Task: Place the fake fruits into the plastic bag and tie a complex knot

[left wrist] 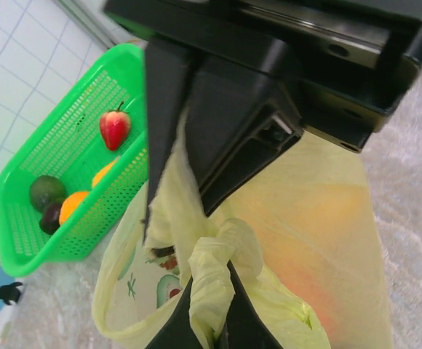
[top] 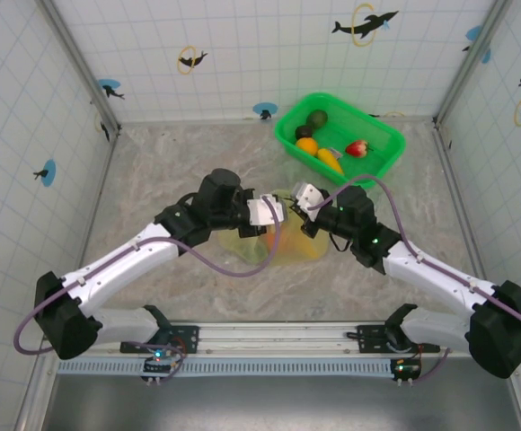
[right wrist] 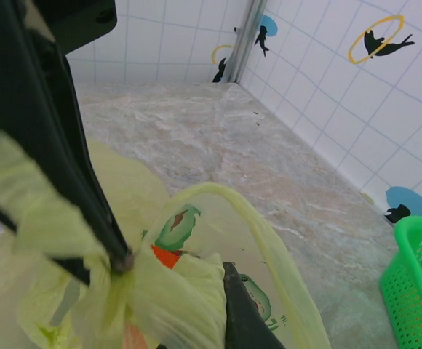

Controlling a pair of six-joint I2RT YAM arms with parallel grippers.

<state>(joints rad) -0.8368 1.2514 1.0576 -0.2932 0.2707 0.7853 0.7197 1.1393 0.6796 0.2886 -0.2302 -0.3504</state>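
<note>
arms (top: 126, 259): white links, black joints | cables (top: 242, 273): purple | tool fingers (left wrist: 169, 109): matte black

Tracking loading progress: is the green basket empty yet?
Not empty. A strawberry, an orange and a dark green fruit lie inside the green basket.

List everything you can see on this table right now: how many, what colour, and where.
basket: one, bright green, far right corner of the table
fake fruits in the basket: five; dark green, dark brown, orange, yellow-orange and a red strawberry
plastic bag: one, pale yellow-green, mid-table between the two grippers
fake fruits in the bag: orange shows through the film; count cannot be told
table: one, grey marbled top
left gripper: one, black and white, shut on the plastic bag at its top
right gripper: one, black and white, shut on the plastic bag, facing the left one
</note>
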